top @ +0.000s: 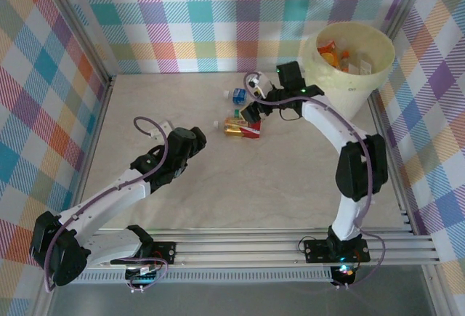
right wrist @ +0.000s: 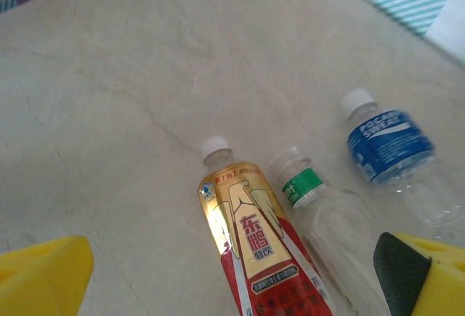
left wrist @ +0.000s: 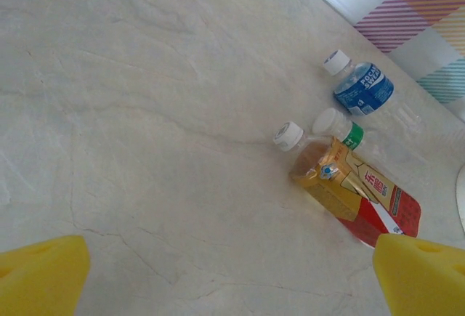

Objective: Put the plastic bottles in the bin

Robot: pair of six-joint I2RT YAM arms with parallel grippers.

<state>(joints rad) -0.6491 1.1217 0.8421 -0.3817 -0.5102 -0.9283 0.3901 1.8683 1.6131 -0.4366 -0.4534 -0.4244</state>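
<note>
Three plastic bottles point(top: 241, 116) lie on their sides on the surface point(top: 240, 185), upper middle of the top view, left of the bin point(top: 361, 91) at upper right, which holds others. In the right wrist view the red-and-gold bottle point(right wrist: 247, 236) lies bottom centre, the green-band bottle point(right wrist: 320, 214) just beside it, and the blue-label bottle point(right wrist: 392, 149) further right. Both hands are spread wide and empty. The right hand point(top: 252, 109) hangs over the group and the left hand point(top: 190, 142) is well apart. The bottles are probably light, thin-walled, slick and apt to roll or buckle. Pinch gently across the labelled mid-body, not the cap.

Pale marbled tabletop point(top: 218, 178), plaid walls point(top: 189, 18)
</note>
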